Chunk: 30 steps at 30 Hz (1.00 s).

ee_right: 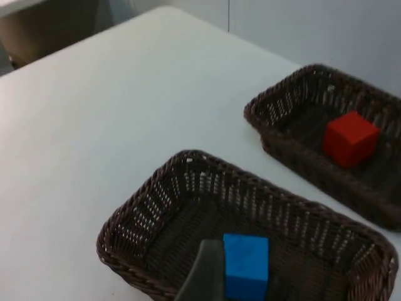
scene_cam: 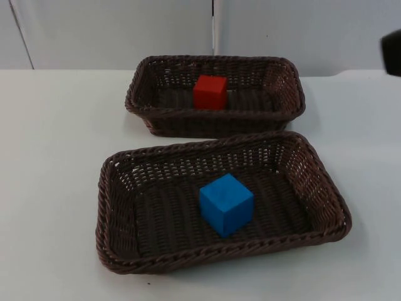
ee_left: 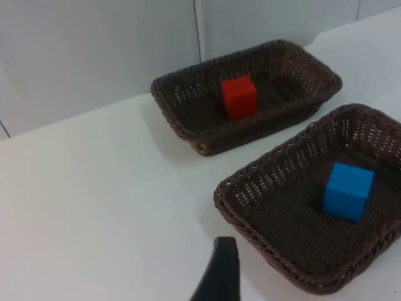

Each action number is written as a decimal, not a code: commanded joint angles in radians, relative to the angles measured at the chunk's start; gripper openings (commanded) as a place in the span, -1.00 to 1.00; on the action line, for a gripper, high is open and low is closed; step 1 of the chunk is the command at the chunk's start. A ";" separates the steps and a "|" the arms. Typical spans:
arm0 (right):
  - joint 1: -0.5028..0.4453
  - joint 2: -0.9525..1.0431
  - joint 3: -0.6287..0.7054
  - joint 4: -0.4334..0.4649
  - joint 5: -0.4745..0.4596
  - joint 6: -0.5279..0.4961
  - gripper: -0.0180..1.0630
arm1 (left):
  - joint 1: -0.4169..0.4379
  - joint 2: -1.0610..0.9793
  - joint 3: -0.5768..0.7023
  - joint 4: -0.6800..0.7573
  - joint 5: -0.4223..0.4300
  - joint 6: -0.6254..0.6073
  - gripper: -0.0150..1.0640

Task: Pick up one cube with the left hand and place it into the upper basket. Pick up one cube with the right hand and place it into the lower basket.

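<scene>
1. Left tool: one black fingertip shows in the left wrist view, raised over bare counter, holding nothing visible; released or clenched cannot be told.
2. Just beyond the left tool's fingertip sits the lower basket; the blue cube lies on its floor, well apart from the tip.
3. Farther out from the left tool stands the upper basket with the red cube on its floor, near the grey partition wall.
4. Right tool: a black fingertip shows in the right wrist view over the lower basket, in front of the blue cube's edge; contact cannot be told, but it is released, not clenched.
5. Beyond the right tool, the upper basket with the red cube lies past the lower basket's far rim.
6. Top view: a dark part of the right arm sits at the edge, away from both baskets; the two baskets lie just beside each other, each cube apart from the walls.
</scene>
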 commanded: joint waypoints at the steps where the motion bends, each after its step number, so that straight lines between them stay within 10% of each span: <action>1: 0.002 -0.060 0.021 0.000 -0.015 -0.027 0.42 | -0.005 -0.046 0.010 0.000 0.044 0.001 0.40; 9: 0.002 -0.262 0.071 0.000 -0.002 -0.040 0.42 | -0.005 -0.176 0.094 -0.007 0.089 -0.011 0.40; 30: 0.002 -0.604 0.073 -0.016 0.424 -0.033 0.42 | -0.005 -0.176 0.125 0.024 0.146 -0.070 0.40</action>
